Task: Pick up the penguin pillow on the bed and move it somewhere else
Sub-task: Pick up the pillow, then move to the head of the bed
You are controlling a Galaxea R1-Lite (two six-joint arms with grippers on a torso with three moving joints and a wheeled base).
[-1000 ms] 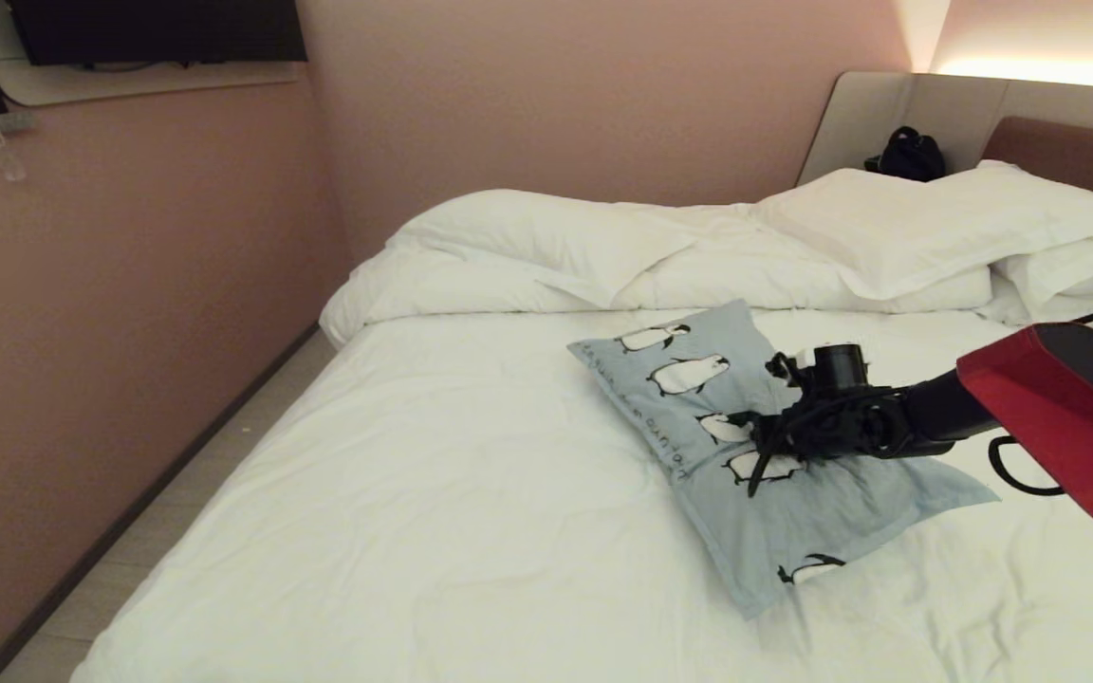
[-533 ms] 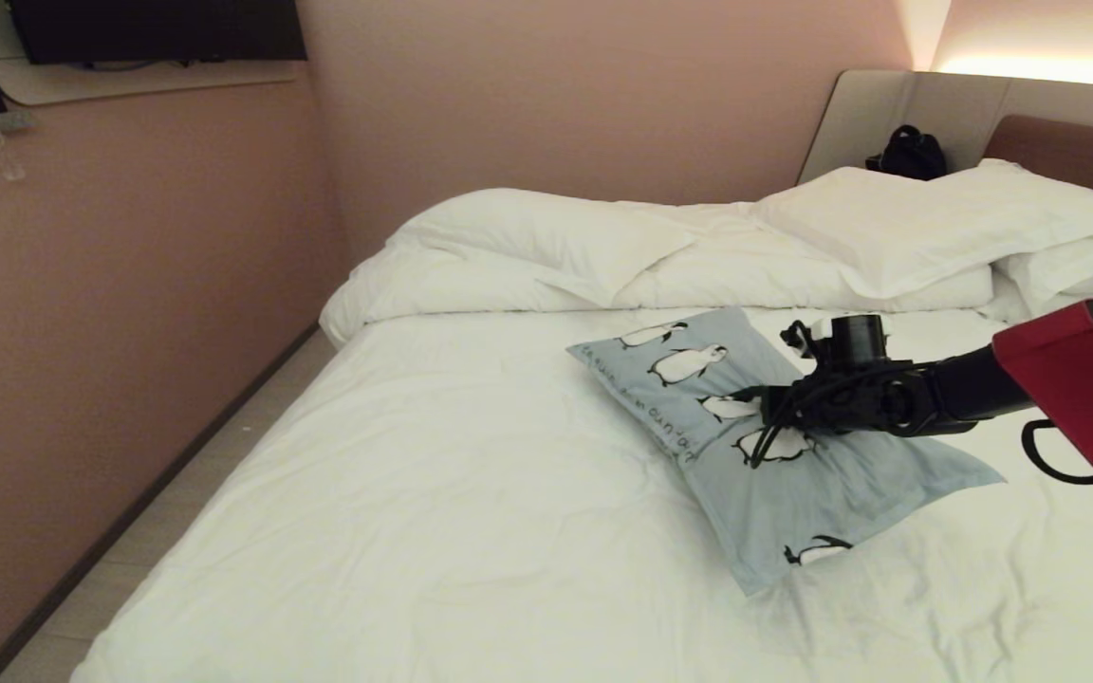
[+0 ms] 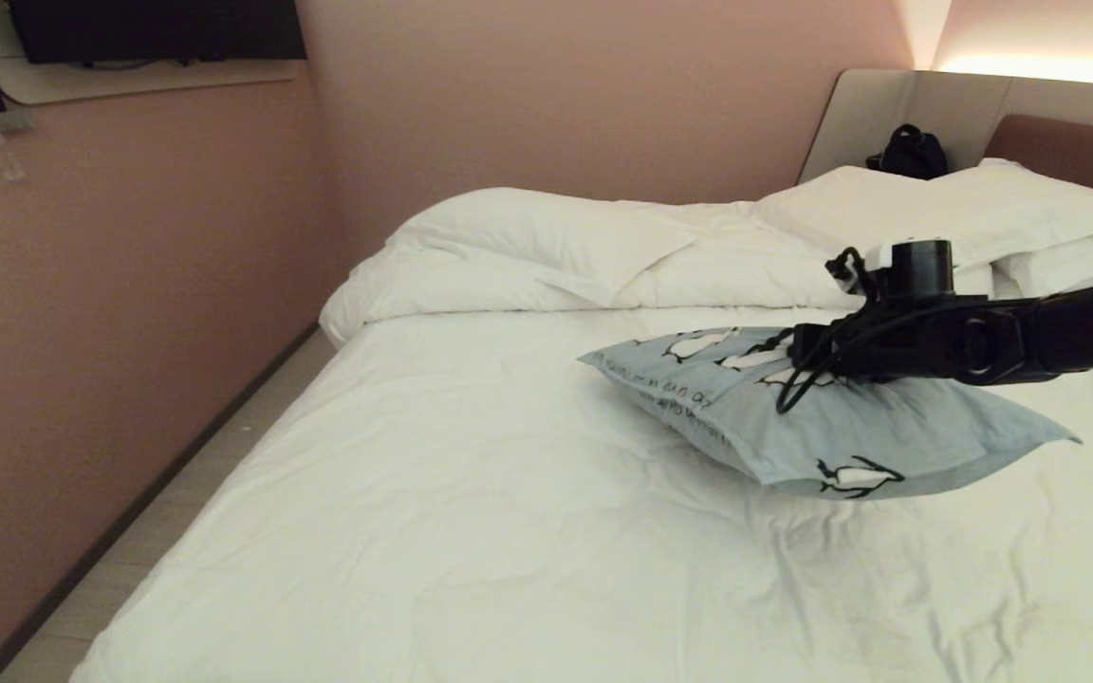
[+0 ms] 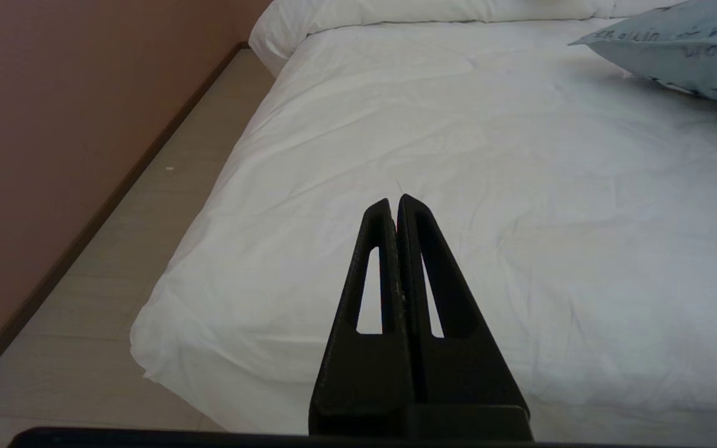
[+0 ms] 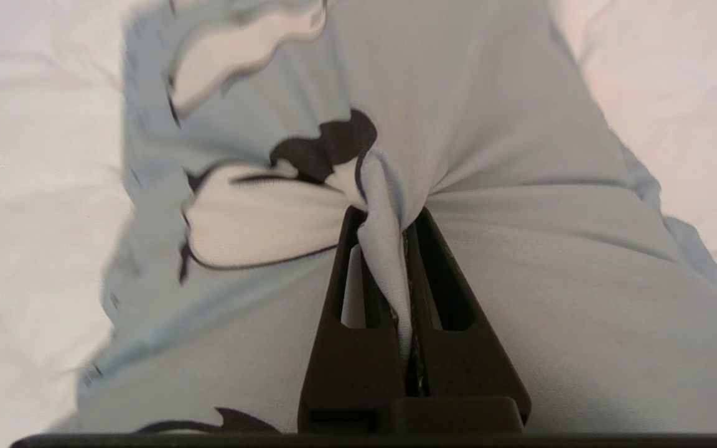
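While the right claw (image 5: 386,214) pinches a fold of cloth near the middle of the penguin pillow (image 3: 822,422), the pillow hangs raised above the white sheet of the bed (image 3: 471,512), its near corner low and close to the sheet, over the right half of the mattress. A rumpled white duvet (image 3: 556,247) and plain white pillows (image 3: 935,218) lie beyond it toward the headboard (image 3: 1068,152). By the bed's near left edge the left claw (image 4: 396,202) hovers, fingers pressed together, holding nothing.
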